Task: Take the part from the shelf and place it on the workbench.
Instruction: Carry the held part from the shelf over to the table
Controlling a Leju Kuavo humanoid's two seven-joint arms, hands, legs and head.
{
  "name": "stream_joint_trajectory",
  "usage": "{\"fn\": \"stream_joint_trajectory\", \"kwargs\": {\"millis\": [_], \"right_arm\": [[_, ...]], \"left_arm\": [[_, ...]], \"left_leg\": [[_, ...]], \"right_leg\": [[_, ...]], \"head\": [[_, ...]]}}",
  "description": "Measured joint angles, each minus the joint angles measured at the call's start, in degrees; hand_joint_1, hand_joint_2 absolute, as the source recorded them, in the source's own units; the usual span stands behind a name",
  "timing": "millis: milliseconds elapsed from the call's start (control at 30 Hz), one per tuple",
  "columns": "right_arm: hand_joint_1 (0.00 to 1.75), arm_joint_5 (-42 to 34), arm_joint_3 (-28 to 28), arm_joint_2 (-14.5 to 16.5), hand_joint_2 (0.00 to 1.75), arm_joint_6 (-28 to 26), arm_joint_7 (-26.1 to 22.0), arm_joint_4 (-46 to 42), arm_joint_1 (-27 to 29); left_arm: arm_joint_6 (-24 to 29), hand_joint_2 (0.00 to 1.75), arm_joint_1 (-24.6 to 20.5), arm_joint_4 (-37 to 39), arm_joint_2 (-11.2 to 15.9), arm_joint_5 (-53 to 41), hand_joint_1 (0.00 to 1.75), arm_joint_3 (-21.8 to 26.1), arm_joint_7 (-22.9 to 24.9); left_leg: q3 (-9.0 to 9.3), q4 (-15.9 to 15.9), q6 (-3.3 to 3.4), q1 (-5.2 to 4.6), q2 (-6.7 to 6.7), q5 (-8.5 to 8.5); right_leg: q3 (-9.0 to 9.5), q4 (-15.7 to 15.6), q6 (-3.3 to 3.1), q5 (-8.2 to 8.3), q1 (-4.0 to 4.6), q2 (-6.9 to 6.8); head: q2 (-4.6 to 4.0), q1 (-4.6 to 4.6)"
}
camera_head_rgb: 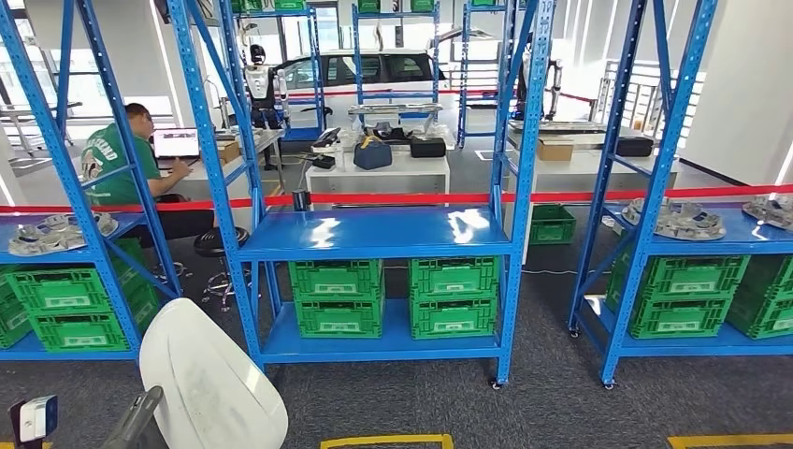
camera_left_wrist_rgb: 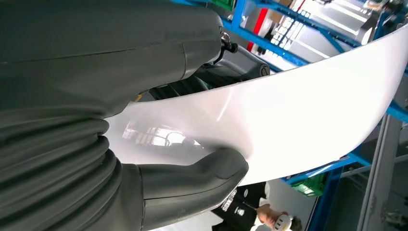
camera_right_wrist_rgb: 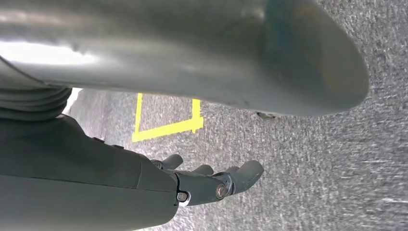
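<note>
The part (camera_head_rgb: 213,379), a glossy white curved panel, sits at the lower left of the head view, carried in the left robot hand (camera_left_wrist_rgb: 144,144). In the left wrist view the thick thumb (camera_left_wrist_rgb: 202,175) presses on one face of the panel while darker fingers (camera_left_wrist_rgb: 216,77) lie behind the other, so the sheet is pinched across its thickness; that likely suits a thin, slippery shell with no handle, and holding it near one end leaves the rest free to set down. The right robot hand (camera_right_wrist_rgb: 207,183) hangs over grey carpet by a yellow floor marking (camera_right_wrist_rgb: 163,126), its fingers loosely curled and holding nothing, probably kept clear because one grip is enough.

Ahead stands a blue shelf (camera_head_rgb: 374,234) with green crates (camera_head_rgb: 337,297) below. A person in a green shirt (camera_head_rgb: 117,164) sits at a white tabletop (camera_head_rgb: 379,173) zone in the upper left; white lettering on the shirt is too small to read. In the left wrist view, a dark shirt (camera_left_wrist_rgb: 240,207) bears white writing, also illegible.
</note>
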Motion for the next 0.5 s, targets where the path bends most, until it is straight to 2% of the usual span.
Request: {"fn": "stream_joint_trajectory", "kwargs": {"millis": [33,67,100,167,200,267,300,333,367,400,433,467,500], "right_arm": [[0.00,0.0,0.0,0.0,0.00,0.0,0.0,0.0,0.0],[0.00,0.0,0.0,0.0,0.00,0.0,0.0,0.0,-0.1],[0.00,0.1,0.0,0.0,0.00,0.0,0.0,0.0,-0.1],[0.00,0.2,0.0,0.0,0.00,0.0,-0.1,0.0,-0.2],[0.00,0.2,0.0,0.0,0.00,0.0,-0.2,0.0,-0.3],[0.00,0.2,0.0,0.0,0.00,0.0,-0.3,0.0,-0.2],[0.00,0.2,0.0,-0.1,0.00,0.0,-0.4,0.0,-0.2],[0.00,0.2,0.0,-0.1,0.00,0.0,-0.4,0.0,0.0],[0.00,0.2,0.0,-0.1,0.00,0.0,-0.4,0.0,0.1],[0.00,0.2,0.0,-0.1,0.00,0.0,-0.4,0.0,0.1],[0.00,0.2,0.0,-0.1,0.00,0.0,-0.4,0.0,0.1],[0.00,0.2,0.0,-0.1,0.00,0.0,-0.4,0.0,0.1],[0.00,0.2,0.0,-0.1,0.00,0.0,-0.5,0.0,0.1]], "left_arm": [[0.0,1.75,-0.1,0.0,0.0,0.0,1.75,0.0,0.0],[-0.1,1.75,-0.2,0.1,0.0,0.0,1.75,0.0,0.0],[-0.1,1.75,-0.2,0.1,0.0,0.0,1.75,0.0,0.0],[-0.3,1.75,-0.3,0.2,0.2,0.0,1.75,0.0,0.0],[-0.3,1.75,-0.3,0.2,0.3,0.0,1.75,0.0,0.0],[-0.5,1.75,-0.4,0.3,0.3,0.0,1.75,0.0,0.0],[-0.5,1.75,-0.5,0.4,0.3,0.0,1.75,0.0,0.0],[-0.5,1.75,-0.4,0.5,0.2,0.0,1.75,0.0,0.0],[-0.5,1.75,-0.4,0.7,0.2,0.0,1.75,0.0,0.0],[-0.5,1.75,-0.3,0.8,0.1,0.0,1.75,0.0,0.0],[-0.5,1.75,-0.2,0.8,0.1,0.0,1.75,0.0,0.0],[-0.5,1.75,-0.1,0.9,0.1,0.0,1.75,0.0,0.0],[-0.5,1.75,-0.1,0.9,0.1,0.0,1.75,0.0,0.0]], "left_leg": [[2.22,-3.3,0.22,-0.16,1.07,0.97],[3.48,-5.4,0.59,-0.36,1.95,1.40],[3.84,-6.2,1.09,-0.57,2.30,1.31],[3.29,-6.3,2.13,-0.67,1.18,1.51],[3.16,-6.6,2.54,-0.58,0.52,1.57],[2.97,-6.9,3.34,-0.34,-0.67,2.16],[2.69,-6.8,3.61,-0.35,-1.26,2.38],[2.37,-6.8,3.81,-0.38,-1.97,2.61],[2.04,-6.7,3.87,-0.45,-2.76,2.78],[1.74,-6.5,3.84,-0.50,-3.61,2.94],[1.51,-6.4,3.75,-0.54,-4.44,3.06],[1.35,-6.2,3.65,-0.54,-5.24,3.15],[1.22,-6.1,3.53,-0.52,-5.97,3.23]], "right_leg": [[-0.15,0.3,0.24,-0.06,0.07,-0.63],[-0.20,0.5,0.55,-0.13,0.19,-1.16],[-0.21,0.7,0.88,-0.15,0.32,-1.69],[-0.16,0.9,1.62,-0.24,0.38,-2.71],[-0.28,1.3,2.03,-0.59,0.25,-2.29],[-1.72,4.8,2.68,-3.15,-0.02,0.60],[-3.20,8.2,2.84,-5.21,-0.09,2.38],[-4.98,12.2,2.88,-7.22,-0.07,3.45],[-6.45,15.5,2.86,-8.45,-0.03,3.87],[-7.18,17.1,2.75,-8.67,0.04,4.07],[-6.78,16.4,2.56,-7.74,0.09,4.23],[-5.29,13.5,2.31,-5.93,0.13,4.59],[-3.23,9.3,1.97,-4.04,0.14,5.67]], "head": [[0.00,0.03],[0.00,0.06],[0.00,0.10],[0.00,0.17],[0.00,0.21],[0.00,0.29],[0.00,0.35],[0.00,0.38],[0.00,0.41],[0.00,0.41],[0.00,0.43],[0.00,0.44],[0.00,0.44]]}}
